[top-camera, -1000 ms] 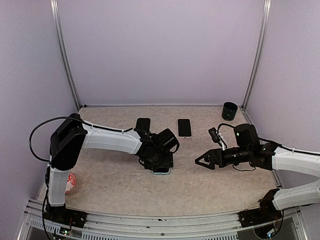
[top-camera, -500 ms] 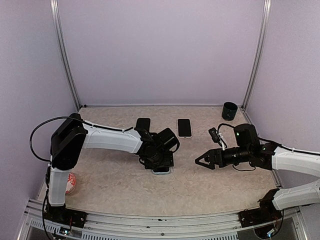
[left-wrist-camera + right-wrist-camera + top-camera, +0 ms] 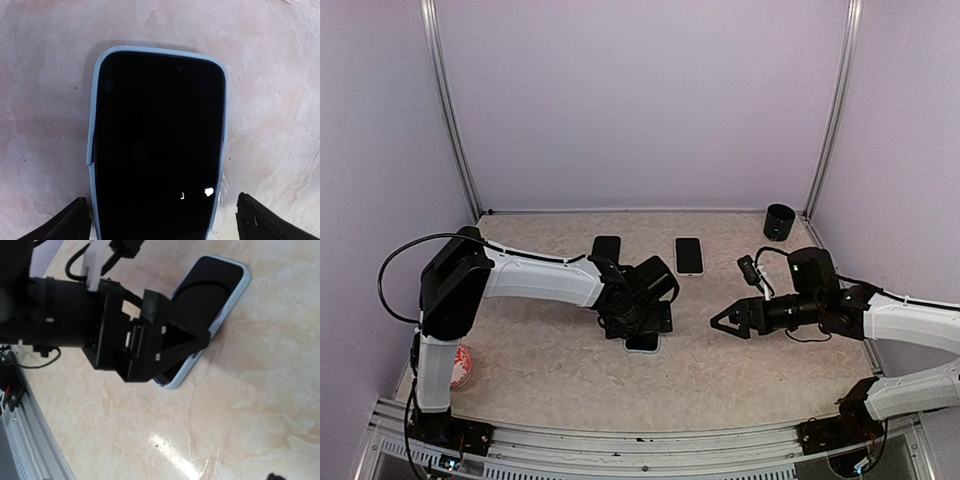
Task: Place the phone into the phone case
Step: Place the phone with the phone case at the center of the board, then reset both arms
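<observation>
The phone (image 3: 157, 140), its screen black, lies face up inside the light blue phone case (image 3: 91, 145) flat on the table. My left gripper (image 3: 162, 222) is open and straddles the near end, each fingertip a little clear of the case's sides. In the top view the left gripper (image 3: 640, 322) hangs over the phone (image 3: 643, 343) at mid-table. My right gripper (image 3: 720, 322) is open to the right of it, holding nothing. The right wrist view shows the left gripper (image 3: 165, 347) above the cased phone (image 3: 212, 287).
Two more phones lie farther back: a black one (image 3: 606, 248) and one with a pale rim (image 3: 689, 255). A black cup (image 3: 779, 221) stands in the far right corner. A red and white object (image 3: 462, 367) sits by the left arm's base.
The left gripper's jaws have spread wider, coming off the sides of the cased phone. The right arm has not moved.
</observation>
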Controlling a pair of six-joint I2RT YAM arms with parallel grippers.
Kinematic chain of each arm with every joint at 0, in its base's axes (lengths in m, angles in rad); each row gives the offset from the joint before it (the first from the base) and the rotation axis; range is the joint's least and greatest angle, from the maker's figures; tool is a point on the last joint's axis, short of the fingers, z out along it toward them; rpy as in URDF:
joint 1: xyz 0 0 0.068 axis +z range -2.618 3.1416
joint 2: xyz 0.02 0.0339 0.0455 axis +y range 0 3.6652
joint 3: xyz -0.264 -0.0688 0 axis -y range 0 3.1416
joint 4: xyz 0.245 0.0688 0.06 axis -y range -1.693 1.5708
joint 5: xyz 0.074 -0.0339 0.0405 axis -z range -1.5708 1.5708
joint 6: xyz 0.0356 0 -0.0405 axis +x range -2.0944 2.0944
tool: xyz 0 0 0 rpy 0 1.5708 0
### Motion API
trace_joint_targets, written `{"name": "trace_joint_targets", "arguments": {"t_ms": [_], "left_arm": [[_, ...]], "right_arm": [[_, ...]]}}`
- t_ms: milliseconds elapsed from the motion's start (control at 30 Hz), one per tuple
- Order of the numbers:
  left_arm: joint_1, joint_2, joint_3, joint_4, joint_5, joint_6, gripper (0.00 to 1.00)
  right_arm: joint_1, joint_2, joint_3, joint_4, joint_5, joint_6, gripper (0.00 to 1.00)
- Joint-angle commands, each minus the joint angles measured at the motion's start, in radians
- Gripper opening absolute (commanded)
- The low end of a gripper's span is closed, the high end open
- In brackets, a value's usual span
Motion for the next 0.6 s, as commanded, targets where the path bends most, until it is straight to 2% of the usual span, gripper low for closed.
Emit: {"name": "trace_joint_targets", "arguments": {"t_ms": [0,333,433,567], "left_arm": [[0.000,-0.020,-0.028,-0.023,0.012,-0.016,0.99],[-0.001,-0.132,-0.057,-0.039,-0.091,-0.016,0.99],[0.000,-0.198,-0.096,-0.030,-0.135,-0.008,0.99],[0.000,-0.305,-0.185,0.009,-0.194,0.017,0.99]], "right_arm": [[-0.011,-0.001,0.015,-0.017,-0.005,-0.015,0.91],[-0.013,-0.013,0.011,-0.038,0.017,-0.031,0.93],[-0.014,-0.024,-0.003,-0.034,0.032,-0.036,0.99],[-0.015,-0.048,-0.023,-0.034,0.054,-0.041,1.00]]}}
